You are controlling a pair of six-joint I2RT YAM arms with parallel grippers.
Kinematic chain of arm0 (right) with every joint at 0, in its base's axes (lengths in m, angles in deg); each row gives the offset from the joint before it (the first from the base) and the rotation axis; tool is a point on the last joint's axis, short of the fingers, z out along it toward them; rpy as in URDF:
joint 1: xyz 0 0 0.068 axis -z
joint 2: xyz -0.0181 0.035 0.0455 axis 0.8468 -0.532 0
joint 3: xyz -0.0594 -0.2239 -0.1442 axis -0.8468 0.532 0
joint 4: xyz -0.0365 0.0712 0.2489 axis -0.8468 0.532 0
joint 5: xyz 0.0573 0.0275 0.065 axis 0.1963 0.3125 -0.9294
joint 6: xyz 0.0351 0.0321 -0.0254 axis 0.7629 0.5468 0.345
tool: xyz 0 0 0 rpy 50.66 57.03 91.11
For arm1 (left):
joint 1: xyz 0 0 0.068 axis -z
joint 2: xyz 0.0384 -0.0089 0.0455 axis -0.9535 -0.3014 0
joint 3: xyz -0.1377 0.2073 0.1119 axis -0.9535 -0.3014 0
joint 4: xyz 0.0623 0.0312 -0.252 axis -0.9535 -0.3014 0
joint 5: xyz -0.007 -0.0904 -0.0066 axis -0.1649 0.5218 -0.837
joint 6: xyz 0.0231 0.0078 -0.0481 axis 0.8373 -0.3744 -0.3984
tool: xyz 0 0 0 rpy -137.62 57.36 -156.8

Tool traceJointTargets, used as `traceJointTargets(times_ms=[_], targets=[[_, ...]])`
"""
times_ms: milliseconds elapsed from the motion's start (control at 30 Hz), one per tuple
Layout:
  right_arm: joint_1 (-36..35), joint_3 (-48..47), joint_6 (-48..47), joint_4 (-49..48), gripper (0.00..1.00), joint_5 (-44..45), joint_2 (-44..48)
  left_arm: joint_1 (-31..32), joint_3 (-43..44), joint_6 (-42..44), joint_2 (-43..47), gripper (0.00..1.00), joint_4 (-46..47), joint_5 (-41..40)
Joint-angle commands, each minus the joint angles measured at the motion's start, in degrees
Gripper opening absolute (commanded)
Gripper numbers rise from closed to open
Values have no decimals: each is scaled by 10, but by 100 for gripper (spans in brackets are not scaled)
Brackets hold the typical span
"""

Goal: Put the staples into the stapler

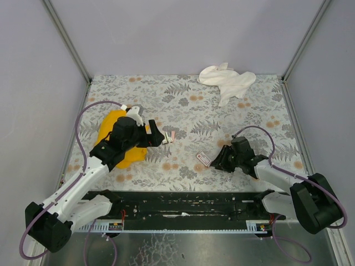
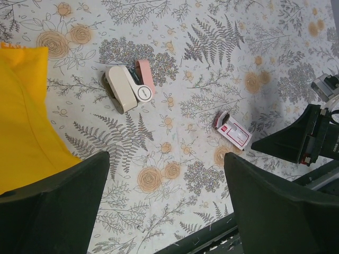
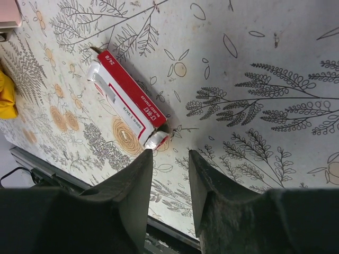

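Top view: the left hand [image 1: 162, 136] hovers by the pink stapler [image 1: 170, 134] mid-desk, and the right hand [image 1: 216, 162] sits beside the staples box [image 1: 203, 159]. One stapler, one box, two cloths: the yellow cloth [image 1: 112, 123] and the white cloth [image 1: 227, 82].

Left wrist: the jaws are wide apart and empty, with the stapler lying ahead.

Right wrist: the jaws are narrowly apart with nothing between them, and the box end is just off the tips. Fetching the staples looks like the step in hand. Next, the right hand must straddle the box and clamp it.

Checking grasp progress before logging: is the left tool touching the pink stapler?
Apart. The left wrist view shows the stapler lying well beyond the open left tool, with patterned table visible between them.
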Motion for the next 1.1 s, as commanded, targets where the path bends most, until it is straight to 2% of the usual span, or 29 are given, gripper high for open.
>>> traceJointTargets(times_ms=[0, 233, 600, 867, 1067], targets=[[3, 2, 13, -31, 40, 13, -2, -6, 5, -10, -3, 88, 39, 8], [3, 7, 15, -54, 34, 7, -25, -7, 4, -13, -2, 88, 40, 8], [3, 1, 9, -89, 31, 12, -70, -10, -1, -13, 12, 88, 29, 2], [3, -34, -38, -98, 26, 14, -118, -11, 2, 0, 17, 88, 13, 0], [5, -85, -85, -79, 25, 20, -170, -11, 4, 19, 2, 89, 21, 34]])
